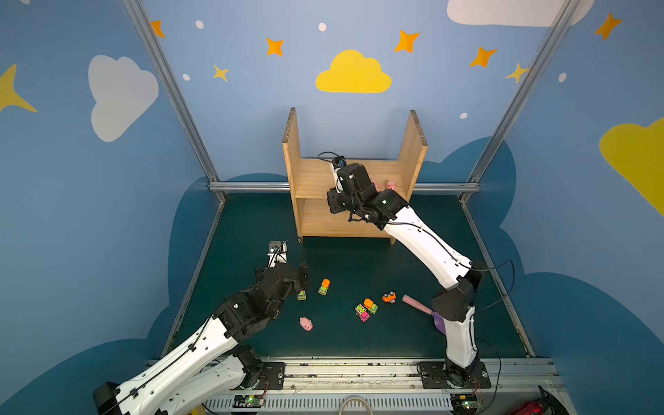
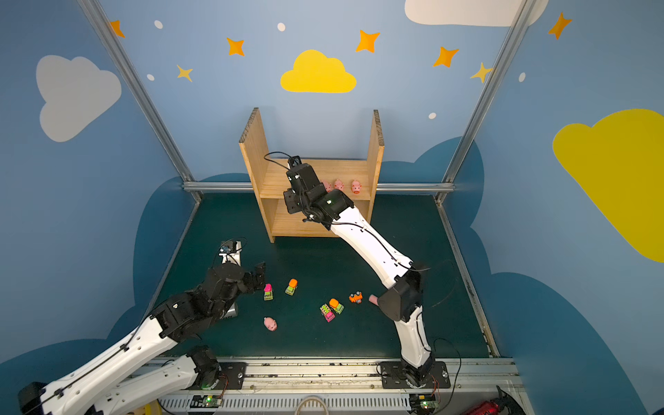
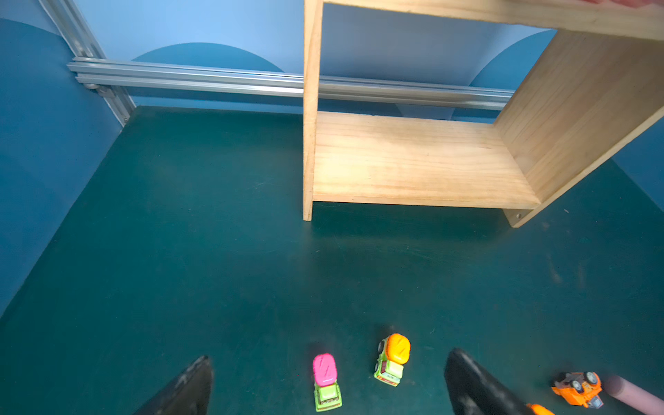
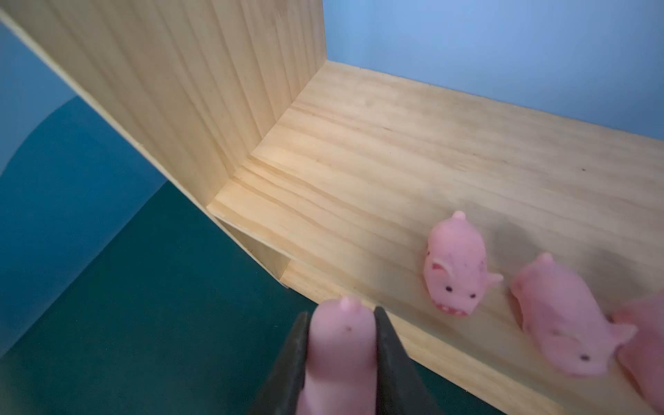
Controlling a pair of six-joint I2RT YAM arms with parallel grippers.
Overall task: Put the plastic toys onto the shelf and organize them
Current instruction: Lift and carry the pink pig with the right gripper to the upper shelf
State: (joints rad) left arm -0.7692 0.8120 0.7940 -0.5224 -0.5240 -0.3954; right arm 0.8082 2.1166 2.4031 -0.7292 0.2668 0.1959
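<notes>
The shelf (image 1: 312,179) stands upright at the far middle of the dark green mat (image 1: 359,258), open side facing near. The right gripper (image 4: 341,318) is raised to the near edge of the upper board, its jaws pressed against both sides of a pink pig (image 4: 341,355). Whether this held pig touches the board cannot be determined. Three further pigs stand in a row along the near edge of the upper board, to the right of the gripper: the first pig (image 4: 454,266), the second pig (image 4: 567,323) and the third pig (image 4: 643,345), the last cut off by the frame edge. The left gripper (image 3: 328,350) hovers low over the left part of the mat with its jaws spread wide and nothing between the fingers (image 3: 187,388). A pink-topped lime truck (image 3: 326,382) sits on the mat just ahead of it, with an orange-topped lime truck (image 3: 392,359) just to its right. Farther right lie a pink-and-lime vehicle (image 2: 327,312) touching an orange-topped vehicle (image 2: 336,305), then an overturned orange vehicle (image 2: 355,297). One loose pig (image 2: 270,323) lies on the mat, near of the trucks. A purple scoop (image 1: 438,321) with a pink handle (image 1: 416,303) lies at the right, partly hidden by the right arm.
</notes>
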